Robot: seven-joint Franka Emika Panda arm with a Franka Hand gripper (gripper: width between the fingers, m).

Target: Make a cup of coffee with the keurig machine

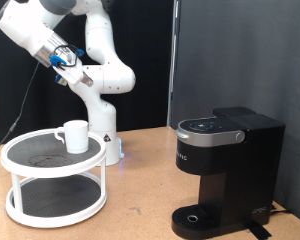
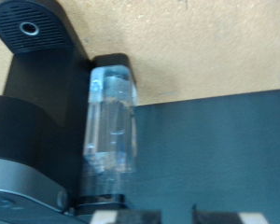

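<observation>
While the gripper [image 1: 78, 72] hangs high at the exterior view's upper left, its fingers too small to judge open or closed, the cup [image 1: 75, 135] stands on a white two-tier rack [image 1: 30, 210], well apart from the lid-down keurig machine [image 1: 225, 170].

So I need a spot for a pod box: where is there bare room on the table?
Bare tabletop lies between the white two-tier stand and the keurig machine. The stand's top tier holds only the cup. The gripper hangs high above.
</observation>
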